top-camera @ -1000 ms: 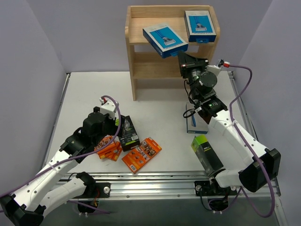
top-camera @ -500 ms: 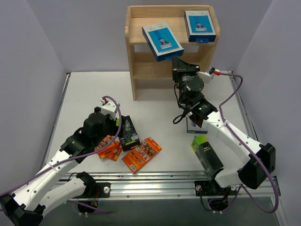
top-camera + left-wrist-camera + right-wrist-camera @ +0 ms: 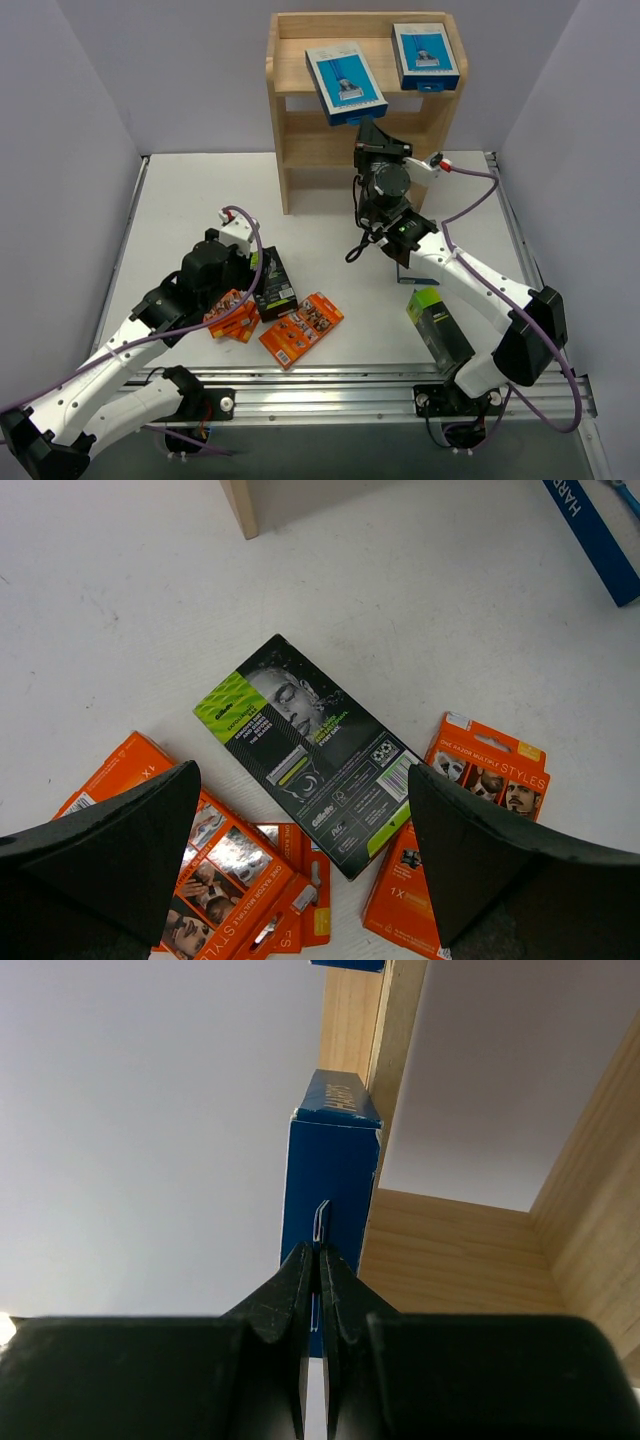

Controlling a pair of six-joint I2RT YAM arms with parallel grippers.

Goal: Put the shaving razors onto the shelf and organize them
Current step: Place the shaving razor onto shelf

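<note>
This is a robot lab's test bench, not a home or a shop. A white table (image 3: 330, 215) is boxed in on three sides by plain pale lilac-grey wall panels (image 3: 70, 120). Two white robot arms, a left arm (image 3: 110, 365) and a right arm (image 3: 485, 285), are bolted to a bare metal rail (image 3: 330, 385) along its near edge, with purple cables (image 3: 470, 170) looping loose from them. A small wooden shelf (image 3: 283, 150) and razor packs (image 3: 301, 329) are set out on the bench top.
</note>
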